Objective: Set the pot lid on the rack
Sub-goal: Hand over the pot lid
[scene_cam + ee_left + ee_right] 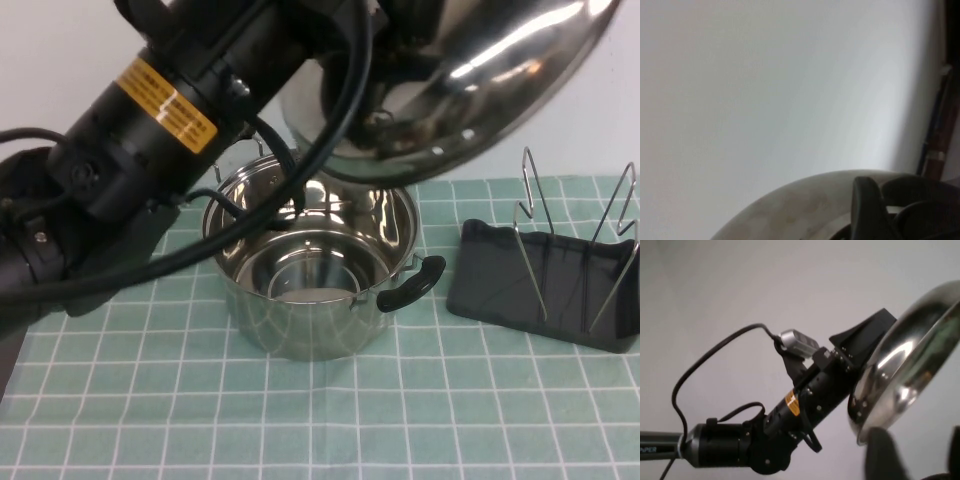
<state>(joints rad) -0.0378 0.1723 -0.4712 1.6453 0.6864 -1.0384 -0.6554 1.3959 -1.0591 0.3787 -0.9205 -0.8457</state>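
The pot lid [470,80] is a shiny steel dome held tilted, high above the open steel pot [310,270]. My left gripper [897,215] is shut on the lid's black knob [920,195], with the lid's dull dome [790,210] beside it. In the right wrist view the left arm [805,410] carries the lid [905,370], seen nearly edge-on. My right gripper [920,455] is open and empty just below the lid's rim; it is out of the high view. The rack [545,285], a black tray with silver wire loops, stands to the right of the pot.
A green checked cloth [320,420] covers the table. The pot has black handles [412,283] and stands at the centre. The left arm's body and cable [150,130] fill the upper left of the high view. A white wall is behind.
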